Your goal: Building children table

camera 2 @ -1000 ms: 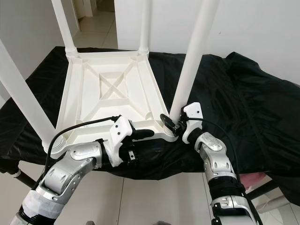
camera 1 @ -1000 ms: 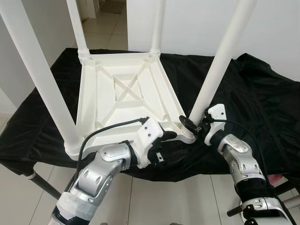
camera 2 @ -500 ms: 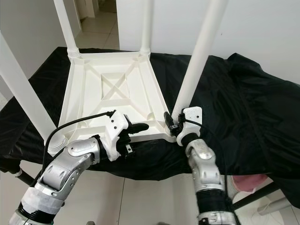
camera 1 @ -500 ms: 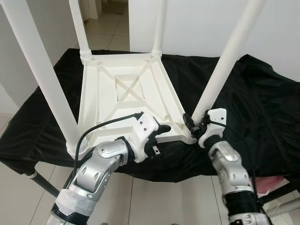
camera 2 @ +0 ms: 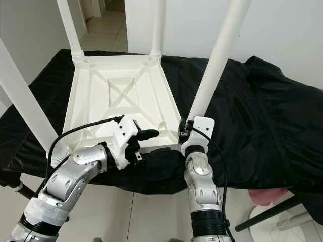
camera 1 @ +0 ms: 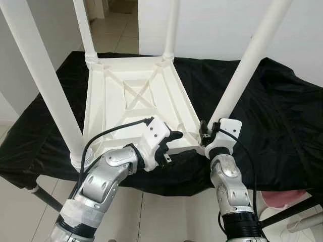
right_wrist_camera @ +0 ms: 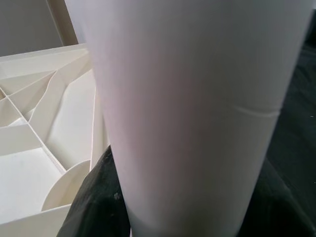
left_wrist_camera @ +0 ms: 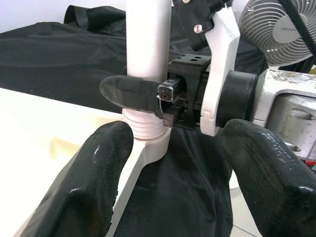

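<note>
On the black-draped desk (camera 1: 282, 116) the upturned tabletop (camera 1: 133, 108) lies; right gripper (camera 1: 206, 137) fingers clamp the near-right leg (camera 1: 237, 85) base, probably seating it, while left gripper (camera 1: 169, 142) fingers, spread and empty, hover by the near rim.

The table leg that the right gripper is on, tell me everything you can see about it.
The table leg is a smooth white tube, plastic by the look of it, and it leans a little. Its ribbed base sits in the near right corner socket of the upturned white tabletop, which lies on a black cloth. The right gripper clasps the leg just above that base, one black finger curving around it. The left gripper hovers just above the tabletop's near edge beside it, fingers apart.
</note>
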Robot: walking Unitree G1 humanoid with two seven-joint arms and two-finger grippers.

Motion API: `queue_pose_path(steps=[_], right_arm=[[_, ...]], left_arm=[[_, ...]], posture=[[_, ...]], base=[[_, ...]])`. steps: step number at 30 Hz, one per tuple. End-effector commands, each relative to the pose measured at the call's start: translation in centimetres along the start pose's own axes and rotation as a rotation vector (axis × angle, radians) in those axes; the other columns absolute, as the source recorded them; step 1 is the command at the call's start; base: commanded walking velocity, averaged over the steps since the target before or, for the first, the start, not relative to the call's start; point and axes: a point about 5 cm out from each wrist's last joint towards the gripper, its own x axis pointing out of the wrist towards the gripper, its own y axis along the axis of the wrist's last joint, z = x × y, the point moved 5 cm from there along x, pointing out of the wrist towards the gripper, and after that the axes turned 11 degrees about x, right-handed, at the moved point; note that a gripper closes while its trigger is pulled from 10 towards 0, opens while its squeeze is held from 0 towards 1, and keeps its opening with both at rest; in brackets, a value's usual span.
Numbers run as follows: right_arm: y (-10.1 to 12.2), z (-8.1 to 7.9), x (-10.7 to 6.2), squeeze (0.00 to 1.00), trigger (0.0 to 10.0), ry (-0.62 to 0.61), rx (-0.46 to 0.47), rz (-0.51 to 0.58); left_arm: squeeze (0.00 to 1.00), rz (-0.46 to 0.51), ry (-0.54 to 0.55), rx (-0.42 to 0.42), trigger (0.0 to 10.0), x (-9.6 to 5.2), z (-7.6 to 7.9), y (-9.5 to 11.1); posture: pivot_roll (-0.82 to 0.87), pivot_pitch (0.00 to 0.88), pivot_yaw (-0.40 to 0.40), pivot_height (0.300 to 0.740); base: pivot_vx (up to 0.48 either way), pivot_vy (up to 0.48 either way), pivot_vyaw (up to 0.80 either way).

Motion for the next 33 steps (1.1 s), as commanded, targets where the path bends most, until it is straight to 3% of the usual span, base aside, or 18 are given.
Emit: queue_pose_path(steps=[1, 3, 4, 10, 16, 17, 18, 19, 21, 24, 26, 33], right_arm=[[-0.2, -0.5, -0.4, 0.22, 10.0, -0.003, 0.066, -0.006], [0.0, -0.5, -0.4, 0.22, 10.0, -0.003, 0.057, -0.002], [0.1, -0.7, -0.5, 1.0, 10.0, 0.006, 0.059, -0.001], [0.8, -0.5, -0.7, 1.0, 10.0, 0.004, 0.04, 0.021], [1.1, 0.1, -1.3, 1.0, 10.0, 0.114, -0.001, 0.003], [1.2, 0.2, -1.5, 0.5, 10.0, 0.164, -0.021, -0.005], [1.2, 0.2, -1.5, 0.5, 10.0, 0.164, -0.021, -0.005], [1.2, 0.3, -1.8, 0.0, 10.0, 0.244, -0.039, -0.017], [1.1, 0.8, -2.0, 0.0, 10.0, 0.355, -0.078, -0.046], [1.0, 1.0, -2.0, 0.0, 10.0, 0.377, -0.093, -0.055], [0.9, 1.1, -1.8, 0.0, 10.0, 0.476, -0.113, -0.085], [0.6, 0.4, -1.3, 0.0, 10.0, 0.618, -0.162, -0.146]], left_arm=[[0.0, -0.002, 0.036, 0.007, 10.0, 0.0, -0.5, 0.1], [0.0, -0.001, 0.037, 0.006, 10.0, 0.0, -0.5, 0.1], [0.0, -0.002, 0.037, 0.006, 10.0, 0.1, -0.5, 0.1], [0.0, 0.0, 0.041, 0.006, 10.0, 0.0, -0.5, 0.1], [0.0, 0.003, 0.044, 0.009, 10.0, 0.0, -0.5, 0.2], [0.0, 0.004, 0.043, 0.008, 10.0, 0.0, -0.5, 0.2], [0.0, 0.004, 0.043, 0.008, 10.0, 0.0, -0.5, 0.2], [0.0, 0.006, 0.04, 0.008, 10.0, 0.1, -0.4, 0.2], [0.0, 0.009, 0.03, 0.009, 10.0, 0.1, -0.2, 0.3], [0.0, 0.01, 0.027, 0.009, 10.0, 0.2, -0.2, 0.3], [0.0, 0.013, 0.013, 0.014, 10.0, 0.3, 0.0, 0.3], [0.0, 0.021, -0.003, 0.026, 10.0, 0.7, -0.1, 0.6]], posture=[[-0.08, 0.0, -0.003, 0.74], [-0.08, 0.0, -0.003, 0.74], [-0.08, 0.0, -0.004, 0.74], [-0.08, 0.0, -0.008, 0.74], [-0.08, 0.0, -0.012, 0.74], [-0.08, 0.0, -0.012, 0.74], [-0.08, 0.0, -0.012, 0.74], [-0.09, 0.0, -0.011, 0.74], [-0.09, 0.0, -0.01, 0.74], [-0.09, 0.0, -0.01, 0.74], [-0.1, 0.0, 0.0, 0.74], [-0.1, 0.0, 0.008, 0.74]], base=[[0.0, 0.0, 0.0], [0.0, 0.0, 0.0], [0.0, 0.0, 0.0], [0.0, 0.0, 0.0], [0.0, 0.0, 0.0], [0.0, 0.0, 0.0], [0.0, 0.0, 0.0], [0.0, 0.0, 0.0], [0.0, 0.0, 0.0], [0.0, 0.0, 0.0], [0.0, 0.0, 0.0], [0.0, 0.0, 0.0]])
